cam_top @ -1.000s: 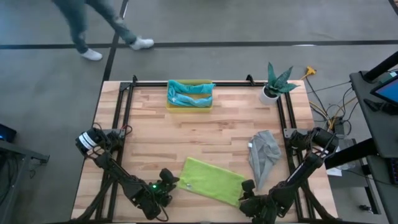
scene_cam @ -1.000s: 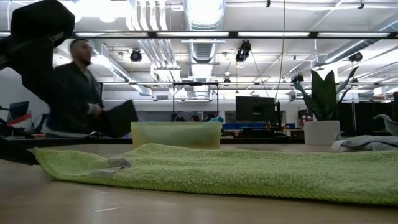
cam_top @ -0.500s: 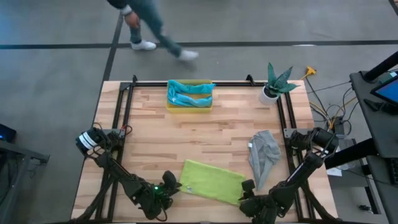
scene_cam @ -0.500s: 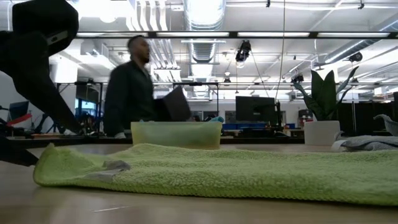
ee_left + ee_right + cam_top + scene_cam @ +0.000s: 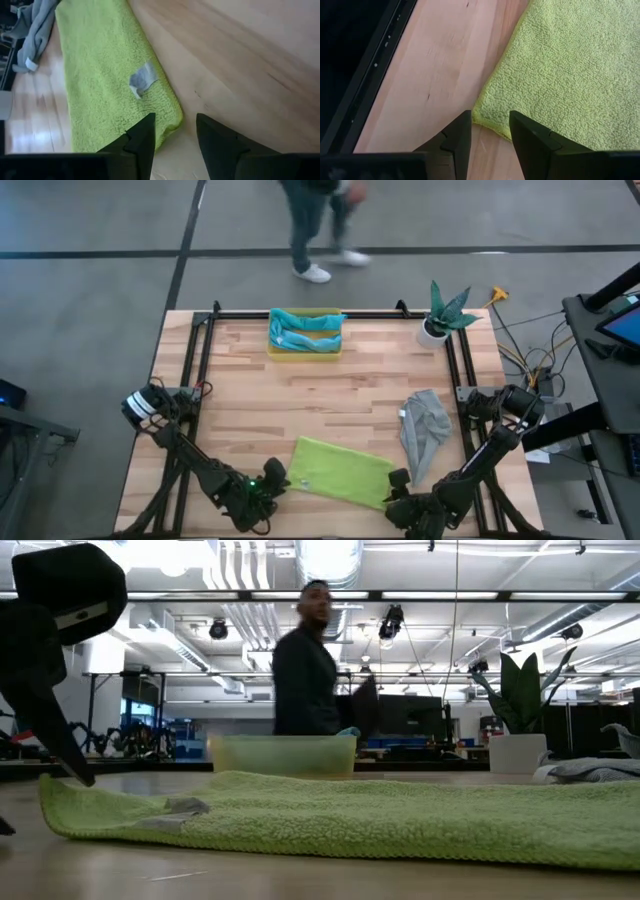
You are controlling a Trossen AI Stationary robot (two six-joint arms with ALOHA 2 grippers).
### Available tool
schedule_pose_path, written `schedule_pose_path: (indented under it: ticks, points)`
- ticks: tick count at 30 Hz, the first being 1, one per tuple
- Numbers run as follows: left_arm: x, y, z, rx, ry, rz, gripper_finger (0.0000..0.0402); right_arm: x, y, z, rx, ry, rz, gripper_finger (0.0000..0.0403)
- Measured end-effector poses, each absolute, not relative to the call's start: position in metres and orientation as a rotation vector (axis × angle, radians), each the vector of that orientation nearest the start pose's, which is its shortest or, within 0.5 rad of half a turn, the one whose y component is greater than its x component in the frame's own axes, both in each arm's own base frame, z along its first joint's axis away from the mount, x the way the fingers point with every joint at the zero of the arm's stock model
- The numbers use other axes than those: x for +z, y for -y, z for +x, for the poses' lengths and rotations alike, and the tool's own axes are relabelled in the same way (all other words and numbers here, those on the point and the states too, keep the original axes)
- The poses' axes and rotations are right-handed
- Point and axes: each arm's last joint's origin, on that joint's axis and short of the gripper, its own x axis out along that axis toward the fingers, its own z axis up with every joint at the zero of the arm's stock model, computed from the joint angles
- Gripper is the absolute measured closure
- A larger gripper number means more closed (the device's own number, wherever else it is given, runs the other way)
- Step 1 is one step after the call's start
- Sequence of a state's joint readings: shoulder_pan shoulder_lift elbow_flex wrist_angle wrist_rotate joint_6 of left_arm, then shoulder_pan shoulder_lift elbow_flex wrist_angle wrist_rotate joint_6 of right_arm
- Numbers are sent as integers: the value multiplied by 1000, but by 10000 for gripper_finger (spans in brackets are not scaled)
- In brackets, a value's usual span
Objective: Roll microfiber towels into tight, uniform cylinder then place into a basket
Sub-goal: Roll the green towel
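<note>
From above, the lime green towel (image 5: 343, 472) is being seen spread flat near the table's (image 5: 330, 395) front edge, with the left gripper (image 5: 272, 480) at its left corner and the right gripper (image 5: 398, 483) at its right corner. The grey towel (image 5: 424, 425) is lying crumpled to the right; teal cloth is sitting in the basket (image 5: 305, 335) at the far edge.

At table height, a person (image 5: 312, 670) is being seen behind the basket.

In the left wrist view, fingers (image 5: 141, 141) are being held apart, straddling the towel's corner, nothing gripped.

In the right wrist view, fingers (image 5: 529, 140) are likewise parted over the opposite corner, empty.
</note>
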State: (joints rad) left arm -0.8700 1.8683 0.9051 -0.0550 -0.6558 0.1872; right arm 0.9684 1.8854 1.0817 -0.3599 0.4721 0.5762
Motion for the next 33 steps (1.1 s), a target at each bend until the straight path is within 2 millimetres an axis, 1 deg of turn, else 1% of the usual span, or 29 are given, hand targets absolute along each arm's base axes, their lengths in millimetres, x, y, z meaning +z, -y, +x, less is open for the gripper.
schedule_pose_path:
  ticks: [5,11,26,29,33]
  points:
    - [111,237,235,-264,-748,884,275,134,-282,210,165,-947,-245,274]
    - [109,230,239,-246,-760,929,275,134,-282,210,165,-947,-246,277]
    - [109,232,240,-268,-741,904,277,133,-282,210,164,-948,-247,279]
    - [109,233,240,-286,-740,889,296,133,-282,210,164,-948,-247,281]
    - [110,234,240,-301,-743,844,355,133,-282,210,164,-948,-247,285]
